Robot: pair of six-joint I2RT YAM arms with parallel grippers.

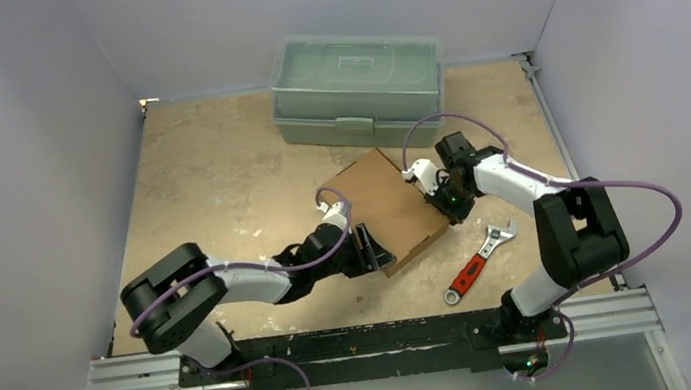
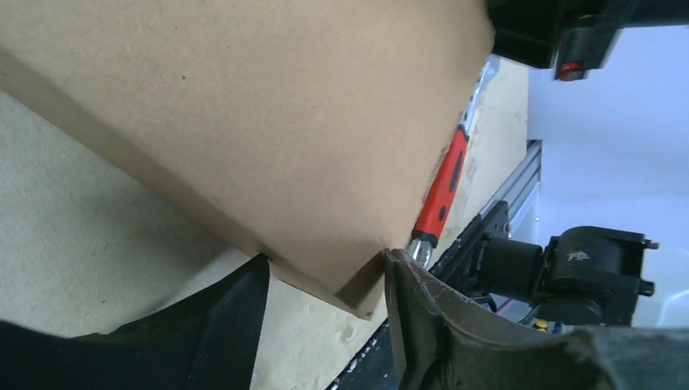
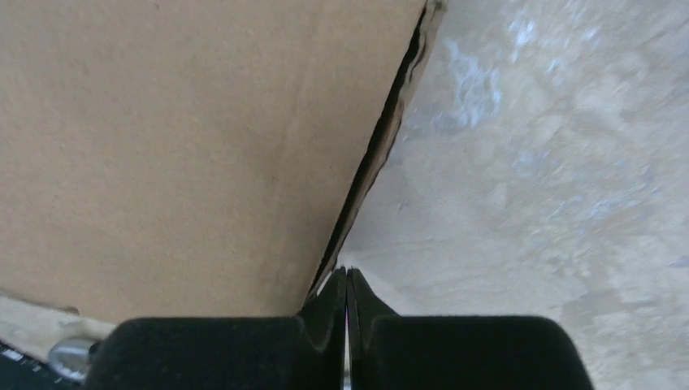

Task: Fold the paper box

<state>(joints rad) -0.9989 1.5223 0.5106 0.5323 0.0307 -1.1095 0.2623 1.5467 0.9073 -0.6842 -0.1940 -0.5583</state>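
Brown cardboard, the paper box [image 1: 388, 199] is lying mid-counter [image 1: 219, 181], turned cornerwise, its plain top facing up. The left pincer [image 1: 369, 250] is sitting at the box's near corner, half open. In the left wrist view that corner is poking between the two fingers [image 2: 219, 325], whose tips are right at the box's sides; whether they are pressing on it cannot be told. The right pincer [image 1: 450, 201] is sitting at the box's right edge, pressed together, its fingertips [image 3: 333, 288] meeting just where the dark seam of the cardboard edge is running down. A red-handled wrench [image 1: 479, 263] is lying near the box's near-right side, apart from it. A grey-green toolbox [image 1: 358, 87] is standing just behind the box with its lid down, so its contents are not showing.
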